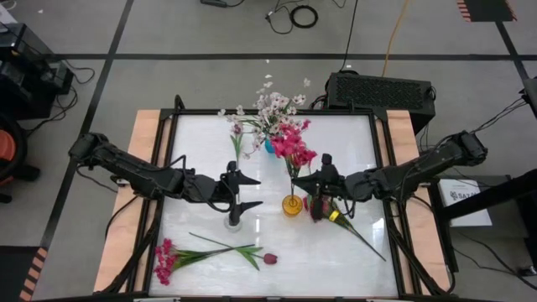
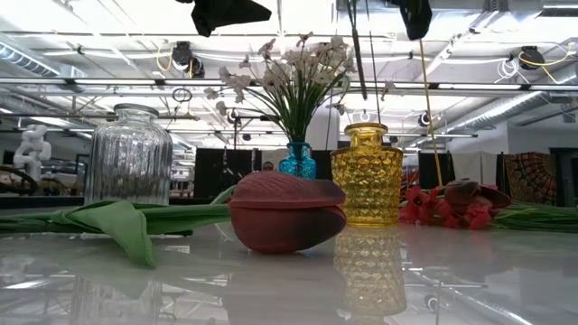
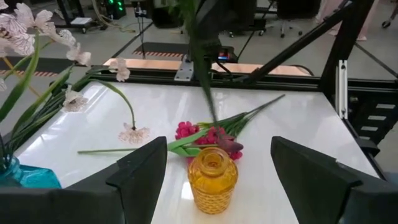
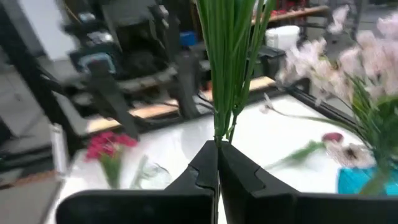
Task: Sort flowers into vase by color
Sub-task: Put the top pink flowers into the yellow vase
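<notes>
My right gripper (image 1: 318, 178) is shut on a magenta flower (image 1: 294, 149), above the yellow vase (image 1: 291, 204). The flower's stem (image 2: 359, 63) runs down to the vase's mouth. My left gripper (image 1: 250, 192) stands open just above the clear vase (image 1: 232, 220) and holds nothing. The blue vase (image 1: 268, 145) at the back holds white-pink blossoms (image 1: 277, 105). At the near edge, a magenta cluster (image 1: 164, 260) and a maroon tulip (image 1: 269, 258) lie flat on the table. More flowers (image 1: 323, 208) lie right of the yellow vase, and one maroon tulip (image 1: 237, 130) lies near the blue vase. My right gripper pinches the flower's bundle of green stems (image 4: 222, 124) between its two fingers, at their free ends. The fingers come about level from the table's right and lie across the stems. The flower stands upright with its blooms above the fingers; whether its lower end is inside the yellow vase does not show.
The white tabletop has wooden strips at its left (image 1: 143, 168) and right sides. A black box (image 1: 377, 91) sits beyond the far right corner. Bare table lies between the vases and the near flowers.
</notes>
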`<action>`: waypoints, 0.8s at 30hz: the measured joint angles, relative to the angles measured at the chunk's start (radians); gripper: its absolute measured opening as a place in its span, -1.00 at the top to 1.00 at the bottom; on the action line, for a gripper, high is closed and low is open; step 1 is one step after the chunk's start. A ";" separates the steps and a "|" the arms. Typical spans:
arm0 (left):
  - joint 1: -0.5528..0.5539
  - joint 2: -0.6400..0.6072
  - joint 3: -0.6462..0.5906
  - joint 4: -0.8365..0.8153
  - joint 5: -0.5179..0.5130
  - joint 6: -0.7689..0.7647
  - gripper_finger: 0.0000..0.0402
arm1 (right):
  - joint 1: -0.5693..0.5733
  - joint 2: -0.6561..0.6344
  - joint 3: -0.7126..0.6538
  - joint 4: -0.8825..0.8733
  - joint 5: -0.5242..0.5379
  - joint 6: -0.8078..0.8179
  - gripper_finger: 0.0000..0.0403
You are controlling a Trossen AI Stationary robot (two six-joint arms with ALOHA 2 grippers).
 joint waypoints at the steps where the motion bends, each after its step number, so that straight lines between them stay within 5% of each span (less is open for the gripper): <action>1: 0.001 0.000 0.000 -0.001 0.000 0.002 -0.47 | 0.000 0.010 0.000 -0.010 0.014 0.000 1.00; 24: 0.002 0.000 -0.001 -0.018 0.000 0.005 -0.47 | -0.031 0.103 0.000 -0.028 0.022 0.077 1.00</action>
